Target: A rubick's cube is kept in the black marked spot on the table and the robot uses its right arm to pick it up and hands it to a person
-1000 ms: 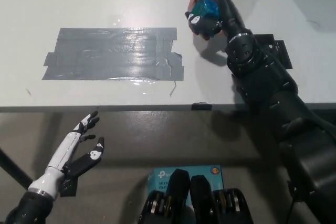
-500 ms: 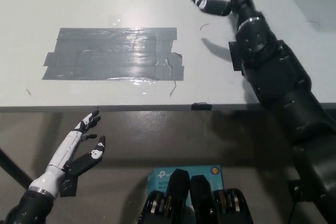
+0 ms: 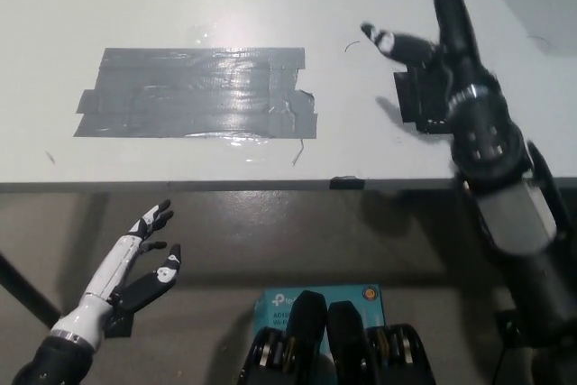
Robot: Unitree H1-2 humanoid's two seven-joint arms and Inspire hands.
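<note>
No Rubik's cube and no person appear in the head view. My black right hand (image 3: 438, 32) is open and holds nothing, its fingers spread toward the table's far right. It hovers just beyond the black marked spot (image 3: 413, 102), which my forearm partly covers. My white left hand (image 3: 137, 268) rests open at the lower left, below the table's front edge.
A wide patch of grey tape (image 3: 196, 93) lies on the white table (image 3: 108, 6) left of centre. The table's front edge (image 3: 225, 186) crosses the picture, with dark floor below it. A blue box (image 3: 281, 301) lies on the floor near the bottom middle.
One second ago my right hand held the blue cube up against a person's hand at the top. The cube and that hand have gone from view, and my right hand has opened and drawn back rightward.
</note>
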